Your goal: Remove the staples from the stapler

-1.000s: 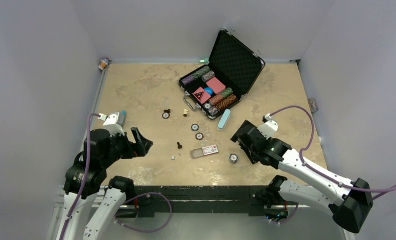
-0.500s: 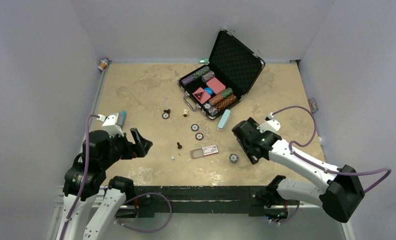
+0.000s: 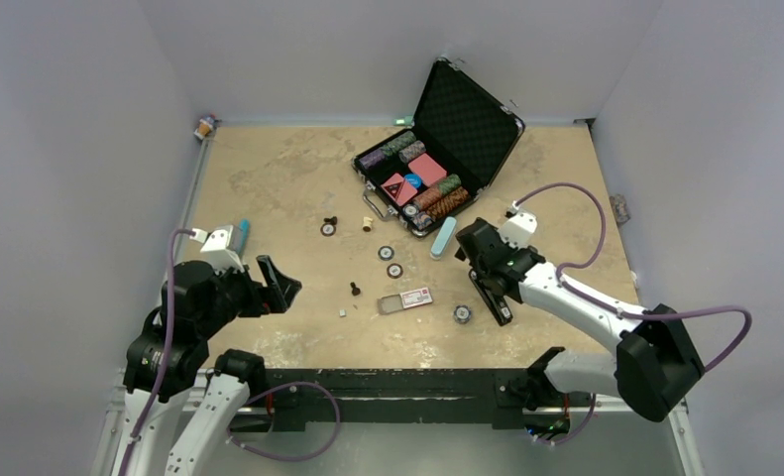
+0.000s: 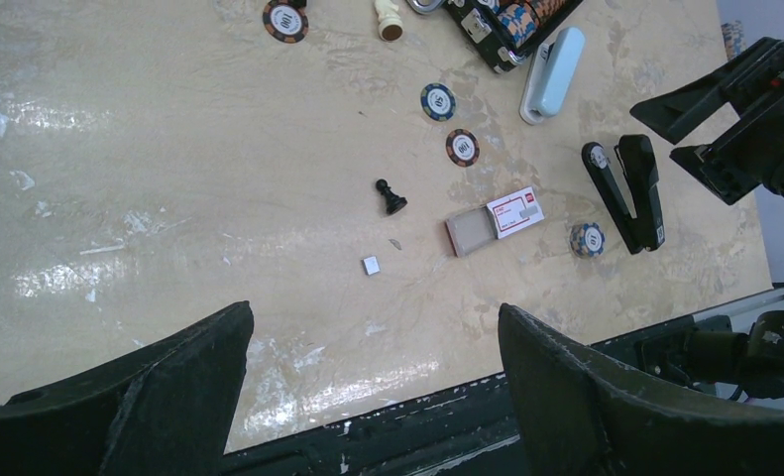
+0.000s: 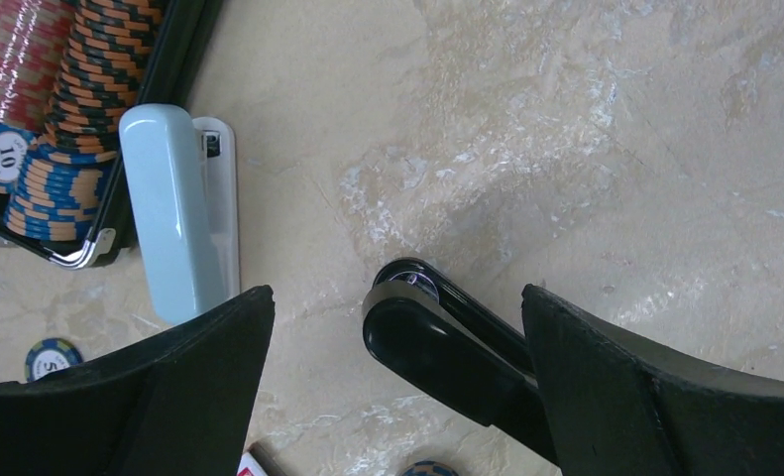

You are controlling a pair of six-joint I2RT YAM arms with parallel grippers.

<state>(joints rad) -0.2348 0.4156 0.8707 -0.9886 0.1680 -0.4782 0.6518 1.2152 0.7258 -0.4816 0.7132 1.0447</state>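
Note:
The slim black stapler (image 3: 493,298) lies on the table right of centre, its two arms splayed in a narrow V (image 4: 625,193). My right gripper (image 3: 470,266) hovers open over its far end. In the right wrist view the rounded stapler tip (image 5: 447,347) sits between the spread fingers, touching neither, with the right gripper (image 5: 397,296) above it. A tiny silvery-grey strip, the staples (image 4: 370,265), lies loose on the table (image 3: 342,312). My left gripper (image 3: 279,283) stands open and empty at the near left, and the left wrist view shows the left gripper (image 4: 375,312) over the table's front edge.
A pale blue stapler (image 3: 444,237) lies just left of the right gripper. An open black chip case (image 3: 472,124) stands behind it. Loose poker chips (image 3: 386,252), a black pawn (image 3: 354,290) and a small red-and-white box (image 3: 407,299) lie mid-table. Another chip (image 3: 461,314) rests beside the black stapler.
My right arm has swung left and away from the front edge, bringing its open gripper over the stapler's far end. The left arm has not moved.

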